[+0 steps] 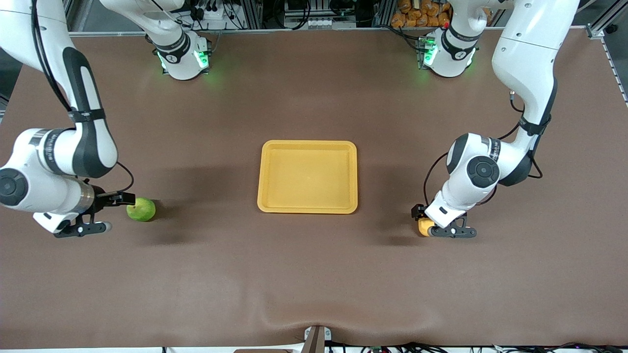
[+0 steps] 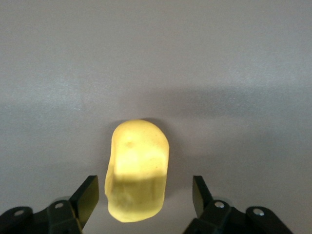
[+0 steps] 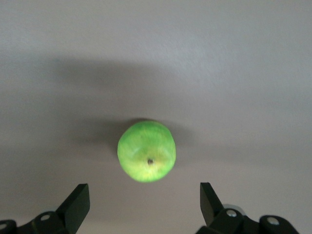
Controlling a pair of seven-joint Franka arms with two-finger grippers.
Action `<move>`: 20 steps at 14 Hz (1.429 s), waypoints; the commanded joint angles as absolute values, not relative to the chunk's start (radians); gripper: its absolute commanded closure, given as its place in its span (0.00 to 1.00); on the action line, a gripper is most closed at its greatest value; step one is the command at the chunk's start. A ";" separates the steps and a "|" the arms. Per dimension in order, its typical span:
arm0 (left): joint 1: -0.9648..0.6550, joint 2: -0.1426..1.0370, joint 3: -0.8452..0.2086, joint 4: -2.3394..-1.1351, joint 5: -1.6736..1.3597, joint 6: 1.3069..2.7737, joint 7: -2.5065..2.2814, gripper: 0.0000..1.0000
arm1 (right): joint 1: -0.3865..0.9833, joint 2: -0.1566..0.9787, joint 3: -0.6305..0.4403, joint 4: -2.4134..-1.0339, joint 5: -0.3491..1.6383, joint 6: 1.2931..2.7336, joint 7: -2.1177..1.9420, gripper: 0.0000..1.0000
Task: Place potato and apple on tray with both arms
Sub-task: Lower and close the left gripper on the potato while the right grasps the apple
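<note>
The yellow tray [image 1: 307,177] lies empty at the table's middle. The green apple [image 1: 141,209] rests on the table toward the right arm's end. My right gripper [image 1: 110,214] is raised beside it and open; in the right wrist view the apple [image 3: 146,151] lies just ahead of the gripper [image 3: 145,202], outside the fingertips. The yellow-orange potato [image 1: 425,227] rests on the table toward the left arm's end, half hidden under my left gripper [image 1: 434,221]. In the left wrist view the potato [image 2: 137,170] lies partly between the open fingers of the gripper [image 2: 145,195], touching neither.
The brown table mat [image 1: 314,274] has a ripple at its near edge by a bracket [image 1: 316,338]. The arm bases [image 1: 184,56] [image 1: 447,54] glow green at the table's back edge. Bare mat lies between each fruit and the tray.
</note>
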State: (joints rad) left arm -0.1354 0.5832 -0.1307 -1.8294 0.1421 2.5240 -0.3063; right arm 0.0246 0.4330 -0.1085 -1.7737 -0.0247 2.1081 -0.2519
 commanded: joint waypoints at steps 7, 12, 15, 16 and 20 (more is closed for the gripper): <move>-0.137 0.637 -0.127 -1.789 0.170 2.539 -0.311 0.26 | -0.034 0.357 -0.100 -2.064 0.147 2.415 -1.060 0.00; -0.137 0.650 -0.129 -1.790 0.169 2.557 -0.317 0.47 | -0.040 0.379 -0.089 -2.101 0.175 2.530 -1.299 0.00; -0.140 0.649 -0.129 -1.790 0.169 2.557 -0.325 0.72 | -0.046 0.411 -0.089 -2.105 0.308 2.545 -1.446 0.00; -0.150 0.647 -0.129 -1.790 0.169 2.557 -0.328 0.82 | -0.052 0.428 -0.090 -2.103 0.366 2.559 -1.524 0.00; -0.207 0.612 -0.127 -1.787 0.167 2.549 -0.325 1.00 | -0.057 0.482 -0.092 -2.088 0.638 2.579 -1.861 0.00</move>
State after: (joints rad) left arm -0.1723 0.6348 -0.1330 -1.7904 0.1444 2.5528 -0.3050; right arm -0.0406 0.4506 -0.1064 -2.0940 0.5336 2.5667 -1.7169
